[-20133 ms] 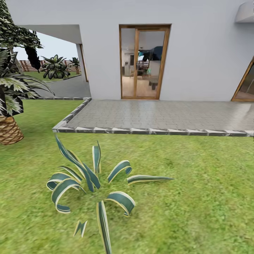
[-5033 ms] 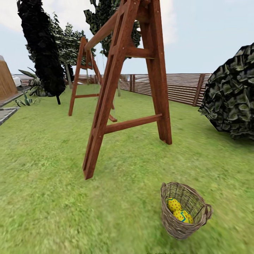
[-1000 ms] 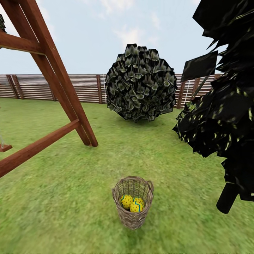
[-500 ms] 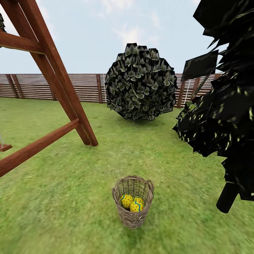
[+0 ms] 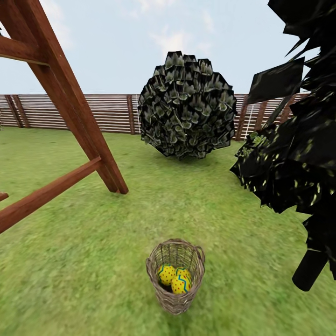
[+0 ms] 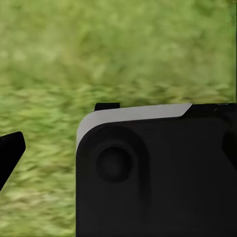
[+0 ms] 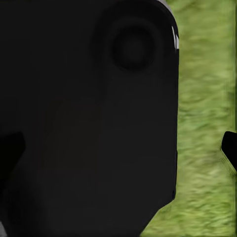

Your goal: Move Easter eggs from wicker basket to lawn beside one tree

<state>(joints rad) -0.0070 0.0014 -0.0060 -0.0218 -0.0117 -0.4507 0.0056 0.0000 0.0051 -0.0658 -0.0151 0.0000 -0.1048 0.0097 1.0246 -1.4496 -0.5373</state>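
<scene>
Closer to wicker basket point(image 5: 175, 276) than half a second ago; camera advanced. Easter eggs point(image 5: 173, 278) inside, all three visible, third partly hidden. Black tree trunk point(image 5: 309, 269) right of basket. Finger state: cannot tell. Risk: tipping basket when reaching.

basket point(image 5: 175, 276) mouth open from above, my way in is free | open lawn point(image 5: 93, 261) all round it | wooden frame legs point(image 5: 88, 140) far-left, well apart | black tree point(image 5: 303, 154) with trunk point(image 5: 309, 269) right, near | round bush point(image 5: 187, 105) behind, far
</scene>
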